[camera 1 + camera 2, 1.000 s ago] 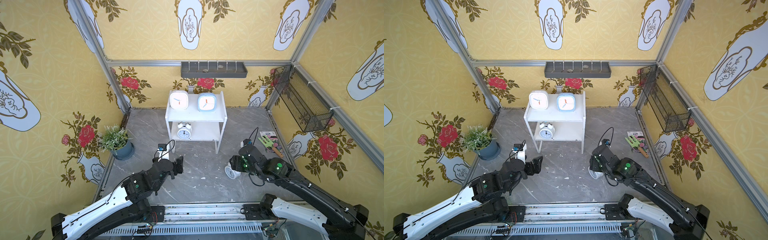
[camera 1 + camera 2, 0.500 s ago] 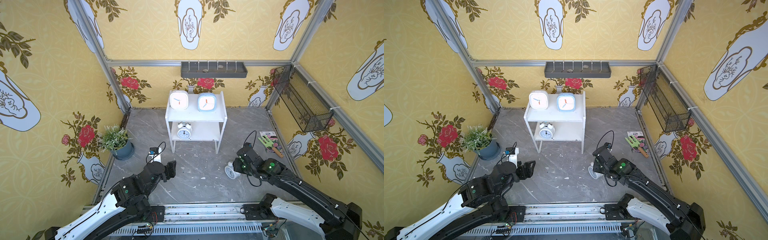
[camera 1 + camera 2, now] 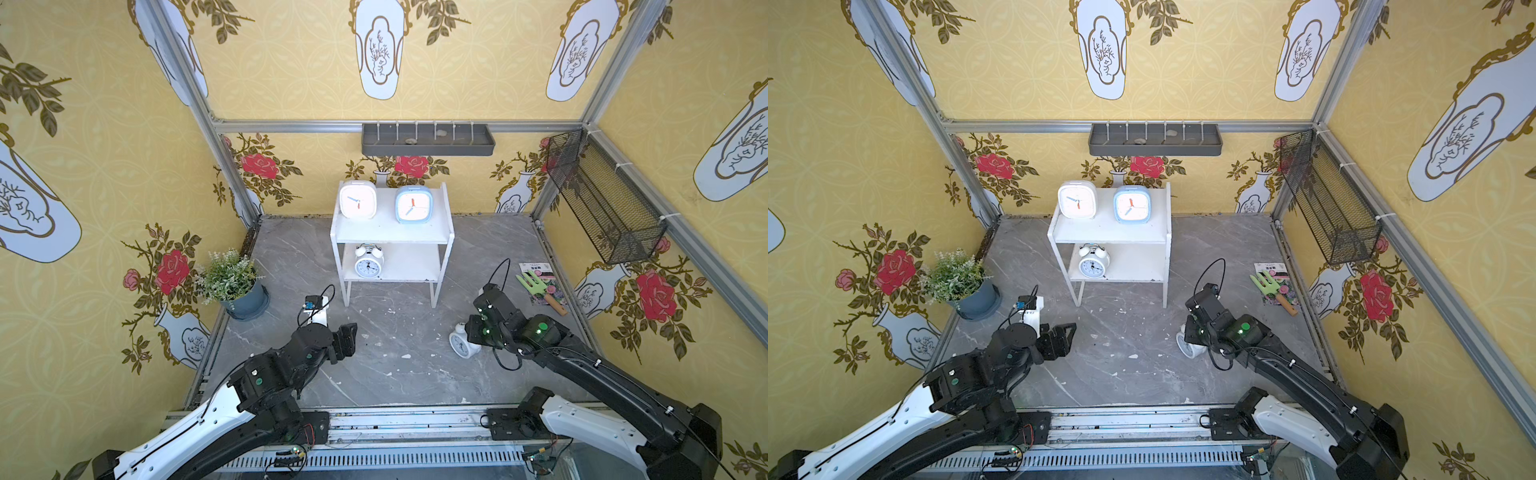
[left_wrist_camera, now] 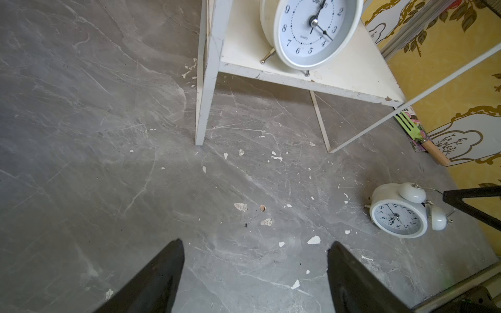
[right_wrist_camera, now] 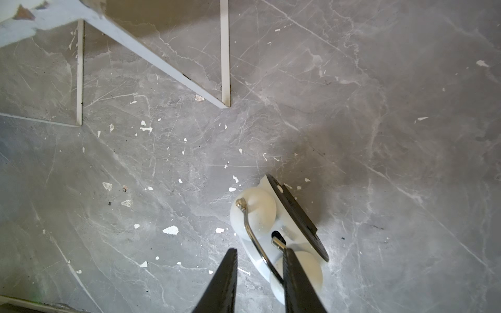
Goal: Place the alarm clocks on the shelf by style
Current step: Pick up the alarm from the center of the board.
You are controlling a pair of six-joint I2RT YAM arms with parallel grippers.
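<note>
Left jaws wide and empty; right jaws half-closed astride the wire handle (image 5: pixel 247 225) of a twin-bell clock (image 5: pixel 256 207).

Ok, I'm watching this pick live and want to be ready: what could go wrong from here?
1. The right gripper straddles only the thin wire handle of the floor clock; it may slip or swing once lifted.
2. The lower tier already holds a twin-bell clock; a swinging load could knock it over.
</note>
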